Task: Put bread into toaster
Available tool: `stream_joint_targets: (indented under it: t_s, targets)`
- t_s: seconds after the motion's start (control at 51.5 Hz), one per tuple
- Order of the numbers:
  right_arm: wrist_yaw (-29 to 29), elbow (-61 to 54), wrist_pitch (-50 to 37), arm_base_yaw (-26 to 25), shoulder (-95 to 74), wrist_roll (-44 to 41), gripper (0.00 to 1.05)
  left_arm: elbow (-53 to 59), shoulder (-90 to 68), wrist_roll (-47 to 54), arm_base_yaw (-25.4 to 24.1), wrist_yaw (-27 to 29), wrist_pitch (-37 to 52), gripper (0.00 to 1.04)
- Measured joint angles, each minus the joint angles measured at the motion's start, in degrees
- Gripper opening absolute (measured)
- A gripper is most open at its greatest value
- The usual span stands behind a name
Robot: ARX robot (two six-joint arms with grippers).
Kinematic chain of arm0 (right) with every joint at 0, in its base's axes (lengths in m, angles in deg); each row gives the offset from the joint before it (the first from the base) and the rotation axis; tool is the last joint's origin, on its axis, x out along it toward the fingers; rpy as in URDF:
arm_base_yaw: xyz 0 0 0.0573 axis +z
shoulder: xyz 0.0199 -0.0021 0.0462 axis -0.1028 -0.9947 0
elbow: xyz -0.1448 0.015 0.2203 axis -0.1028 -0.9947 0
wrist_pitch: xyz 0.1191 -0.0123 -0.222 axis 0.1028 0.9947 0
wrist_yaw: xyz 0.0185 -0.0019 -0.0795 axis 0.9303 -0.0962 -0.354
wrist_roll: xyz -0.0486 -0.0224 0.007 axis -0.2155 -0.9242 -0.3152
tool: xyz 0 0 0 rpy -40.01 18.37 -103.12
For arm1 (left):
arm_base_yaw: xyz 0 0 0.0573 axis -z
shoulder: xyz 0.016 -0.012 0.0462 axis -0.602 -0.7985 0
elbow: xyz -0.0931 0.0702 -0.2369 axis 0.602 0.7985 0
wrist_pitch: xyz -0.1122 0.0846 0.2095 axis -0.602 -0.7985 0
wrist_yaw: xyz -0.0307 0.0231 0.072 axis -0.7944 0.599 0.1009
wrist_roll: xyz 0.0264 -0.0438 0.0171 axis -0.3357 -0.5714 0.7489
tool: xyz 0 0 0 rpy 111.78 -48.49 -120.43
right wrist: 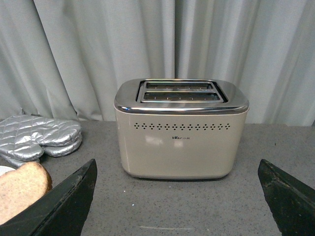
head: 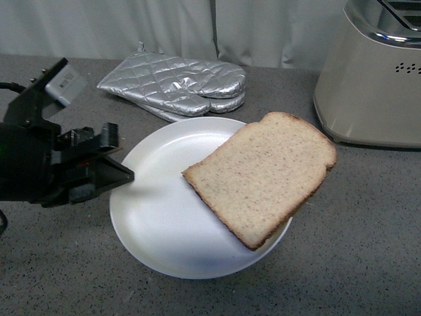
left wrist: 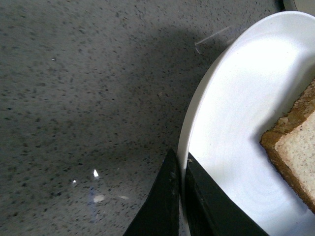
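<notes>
The tan wholewheat bread slice (head: 263, 178) lies ungrasped, overhanging the right rim of the round white plate (head: 158, 230), whose left rim the left gripper (left wrist: 179, 160) pinches, while the right gripper (right wrist: 177, 167) gapes empty before the far beige metal toaster (right wrist: 181, 132), its 2 slots unfilled.

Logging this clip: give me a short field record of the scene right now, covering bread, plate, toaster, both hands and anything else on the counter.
bread: one slice lying on the plate, rounded top overhanging the rim toward the toaster
plate: white, round, on the grey counter
toaster: beige, upright, right of the plate, no bread in its slots
left hand: shut on the plate's rim, on the side away from the toaster
right hand: open, empty, facing the toaster
other: silver oven mitts behind the plate
</notes>
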Motion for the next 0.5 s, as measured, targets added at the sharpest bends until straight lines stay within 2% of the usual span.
stream_joint_targets:
  t_s: [0.214,0.408,0.505]
  targets:
    - [0.00,0.00,0.00,0.00,0.00,-0.02,0.95,-3.06,-5.81,-5.25,7.89,4.37,3.74,0.04]
    - [0.00,0.00,0.00,0.00,0.00,0.00,0.95,-6.82,-11.13,-8.35,14.95,5.53,6.84,0.04]
    - [0.00,0.00,0.00,0.00,0.00,0.00,0.95,-7.74,-13.22,-8.31,16.94,5.64,7.10,0.04]
